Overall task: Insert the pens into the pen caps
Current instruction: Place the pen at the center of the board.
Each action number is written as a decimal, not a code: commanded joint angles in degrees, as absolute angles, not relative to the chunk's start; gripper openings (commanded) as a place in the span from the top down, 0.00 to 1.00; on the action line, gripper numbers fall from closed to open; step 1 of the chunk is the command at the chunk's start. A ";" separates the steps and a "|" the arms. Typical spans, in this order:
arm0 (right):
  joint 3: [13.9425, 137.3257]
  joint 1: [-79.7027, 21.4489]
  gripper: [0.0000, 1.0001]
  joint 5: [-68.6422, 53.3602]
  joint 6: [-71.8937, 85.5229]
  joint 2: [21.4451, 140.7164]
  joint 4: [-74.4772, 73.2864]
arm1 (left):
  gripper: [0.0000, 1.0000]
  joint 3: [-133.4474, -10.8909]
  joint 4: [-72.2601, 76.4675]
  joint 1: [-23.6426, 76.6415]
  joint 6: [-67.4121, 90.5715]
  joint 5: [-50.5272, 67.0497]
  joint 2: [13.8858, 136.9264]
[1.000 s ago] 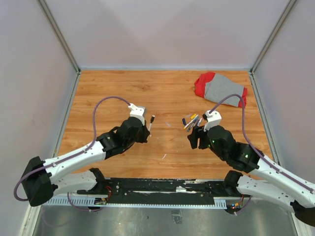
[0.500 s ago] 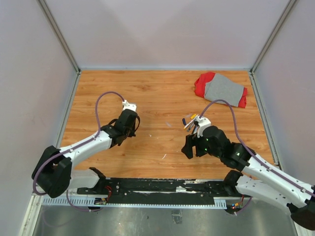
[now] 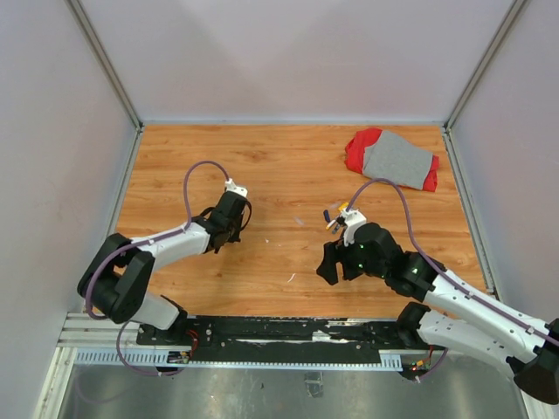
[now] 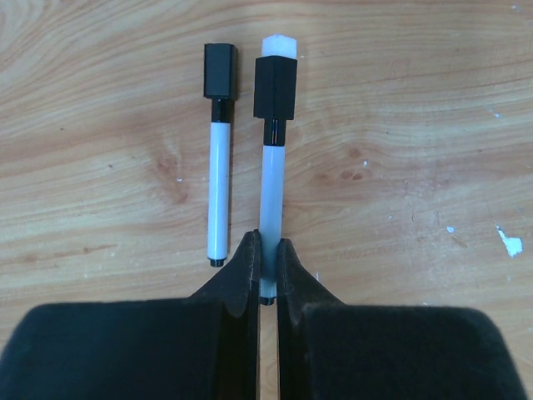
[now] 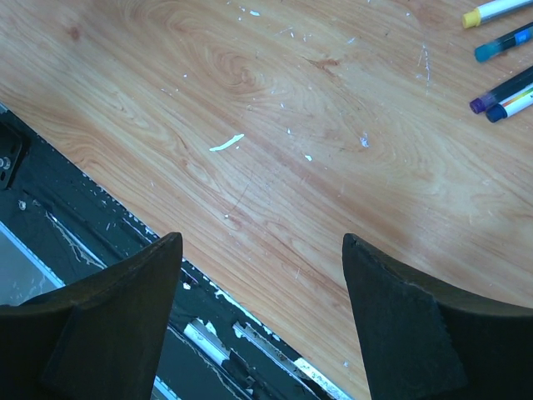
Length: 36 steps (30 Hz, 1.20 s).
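White-barrelled, the pen we pinch by its tail between our left fingers points straight ahead, black cap on. Another pen lies on the surface just left of it. Our right fingers stand spread, with loose pens ahead to their right.

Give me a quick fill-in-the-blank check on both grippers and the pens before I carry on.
1. The left gripper is ___ on a white pen.
2. In the left wrist view, a second pen lies just ___ of the held one.
3. The right gripper is ___, holding nothing.
4. The crumpled cloth is grey and ___.
Missing words: shut; left; open; red.
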<state>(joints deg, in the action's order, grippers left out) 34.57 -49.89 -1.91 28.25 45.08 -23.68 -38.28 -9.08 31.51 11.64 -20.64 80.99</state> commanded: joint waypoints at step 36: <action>37.43 -48.50 0.19 1.45 24.60 47.27 -26.95 | 0.65 -48.33 -18.37 31.03 13.62 -15.43 81.64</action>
